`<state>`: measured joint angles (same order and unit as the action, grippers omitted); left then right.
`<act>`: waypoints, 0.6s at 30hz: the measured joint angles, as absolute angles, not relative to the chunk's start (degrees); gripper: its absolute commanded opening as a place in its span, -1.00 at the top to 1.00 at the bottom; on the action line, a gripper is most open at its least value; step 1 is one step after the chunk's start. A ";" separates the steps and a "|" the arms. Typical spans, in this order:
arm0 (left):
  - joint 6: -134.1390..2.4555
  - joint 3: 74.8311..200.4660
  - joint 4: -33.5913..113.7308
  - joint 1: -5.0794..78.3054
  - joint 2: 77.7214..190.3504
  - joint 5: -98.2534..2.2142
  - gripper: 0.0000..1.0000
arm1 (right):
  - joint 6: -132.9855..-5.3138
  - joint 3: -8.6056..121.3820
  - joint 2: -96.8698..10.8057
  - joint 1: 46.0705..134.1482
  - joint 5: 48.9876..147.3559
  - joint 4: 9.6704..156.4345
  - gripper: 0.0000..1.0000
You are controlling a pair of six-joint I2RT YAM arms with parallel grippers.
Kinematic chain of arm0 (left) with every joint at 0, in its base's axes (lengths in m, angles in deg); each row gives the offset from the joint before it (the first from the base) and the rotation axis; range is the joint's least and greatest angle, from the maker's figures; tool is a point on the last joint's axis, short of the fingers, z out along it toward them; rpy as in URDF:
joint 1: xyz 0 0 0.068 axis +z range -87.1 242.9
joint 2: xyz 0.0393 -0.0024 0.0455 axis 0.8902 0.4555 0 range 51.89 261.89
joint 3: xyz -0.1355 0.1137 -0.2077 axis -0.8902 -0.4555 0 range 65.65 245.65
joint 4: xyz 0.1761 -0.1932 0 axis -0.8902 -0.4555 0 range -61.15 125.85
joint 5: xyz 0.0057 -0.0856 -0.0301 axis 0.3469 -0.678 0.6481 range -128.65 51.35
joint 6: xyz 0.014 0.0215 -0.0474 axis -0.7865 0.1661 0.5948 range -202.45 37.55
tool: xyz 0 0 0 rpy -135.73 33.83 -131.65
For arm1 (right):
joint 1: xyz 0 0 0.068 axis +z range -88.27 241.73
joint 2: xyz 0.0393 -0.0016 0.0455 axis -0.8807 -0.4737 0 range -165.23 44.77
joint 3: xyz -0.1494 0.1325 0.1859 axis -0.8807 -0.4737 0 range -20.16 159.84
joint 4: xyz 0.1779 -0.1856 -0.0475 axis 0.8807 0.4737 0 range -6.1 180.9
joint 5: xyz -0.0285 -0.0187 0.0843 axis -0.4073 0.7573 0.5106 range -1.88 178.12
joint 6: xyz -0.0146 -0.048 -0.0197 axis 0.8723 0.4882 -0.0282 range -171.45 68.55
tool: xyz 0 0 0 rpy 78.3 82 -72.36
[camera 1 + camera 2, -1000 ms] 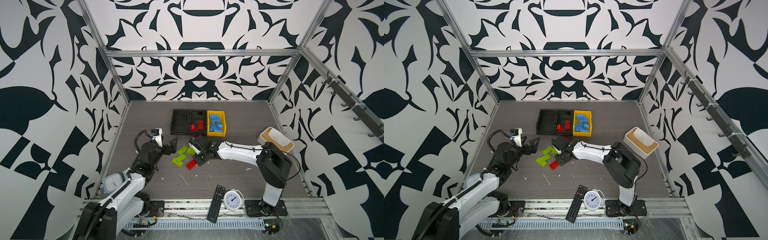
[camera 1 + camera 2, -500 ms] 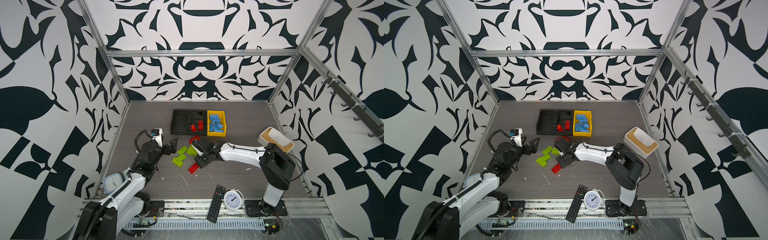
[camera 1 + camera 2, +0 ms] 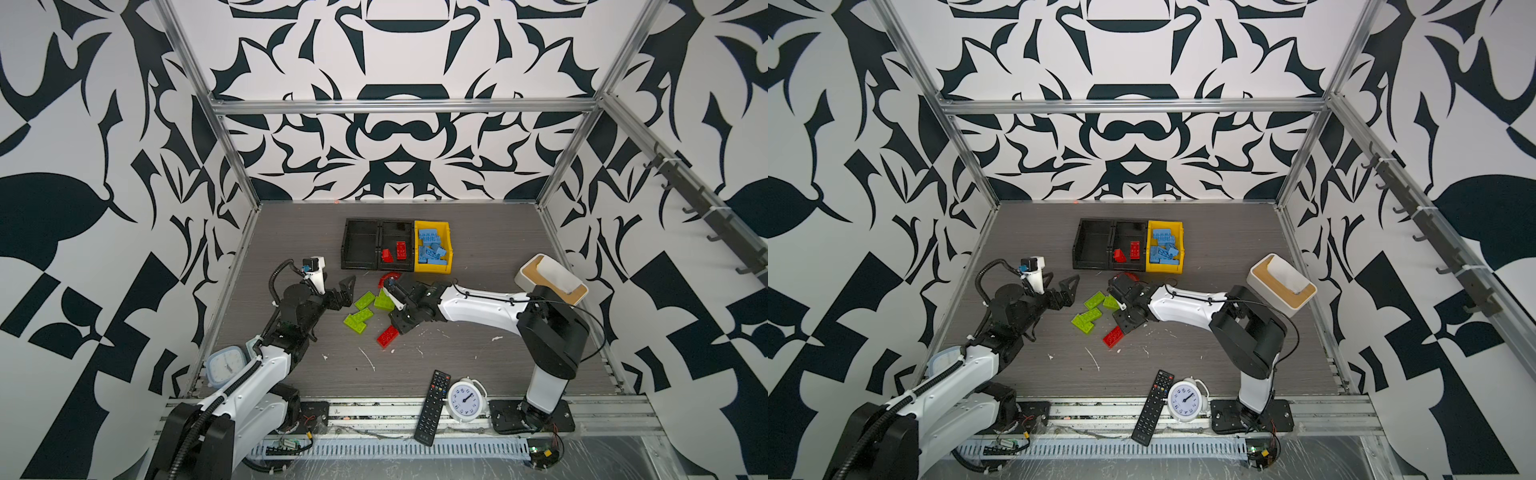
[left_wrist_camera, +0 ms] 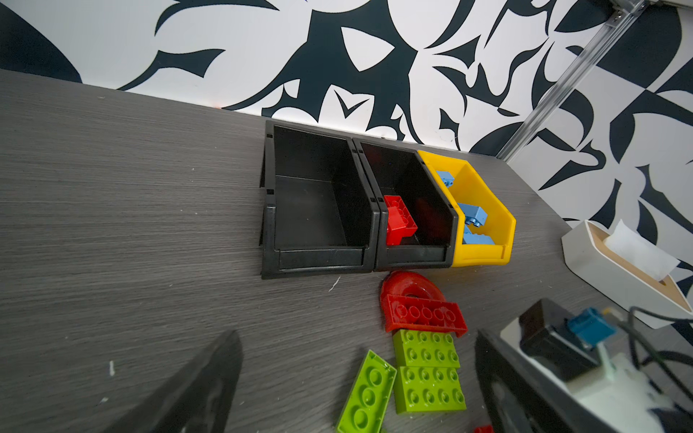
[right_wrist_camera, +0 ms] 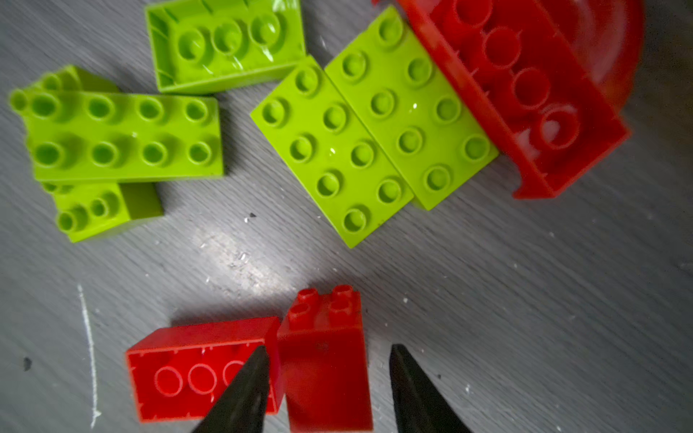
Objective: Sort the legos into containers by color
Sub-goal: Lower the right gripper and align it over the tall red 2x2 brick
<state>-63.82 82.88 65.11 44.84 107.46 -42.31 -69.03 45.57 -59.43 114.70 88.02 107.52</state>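
Right gripper (image 5: 328, 348): I saw the jaws apart, straddling the small red brick (image 5: 324, 356); there was a gap on one side, so no clamp.
Small red brick: lay on the table (image 3: 478, 353), studs pointing away from the gripper, touching the long red brick (image 5: 202, 375).
In the way: one finger (image 5: 247, 386) overlapped the long red brick's end; I couldn't tell if it touched.
Left gripper (image 3: 347, 292): I saw it spread wide and empty, near the green bricks (image 3: 358, 321).
Red half-round piece (image 3: 388, 277): just in front of the black trays (image 3: 359, 266), against a green brick.
Black trays: the tray next to the yellow bin (image 3: 434, 268) held two red bricks (image 3: 395, 251).
Yellow bin: blue bricks (image 3: 431, 249) inside.
Around: white box (image 3: 548, 278) by the right arm; remote (image 3: 432, 401) and white clock (image 3: 465, 400) at the front edge.
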 measured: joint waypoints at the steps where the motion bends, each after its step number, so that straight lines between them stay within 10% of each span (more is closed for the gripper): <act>1: -63.82 82.88 65.11 44.84 107.46 -42.31 -0.99 | -68.99 45.57 -59.61 114.70 87.91 107.39 0.04; 18: -63.82 82.88 65.11 44.84 107.46 -42.31 -0.99 | -68.79 45.57 -59.28 114.30 87.26 106.78 -0.18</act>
<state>-63.82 82.88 65.11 44.84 107.46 -42.31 -68.79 45.57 -59.28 114.30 87.26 106.78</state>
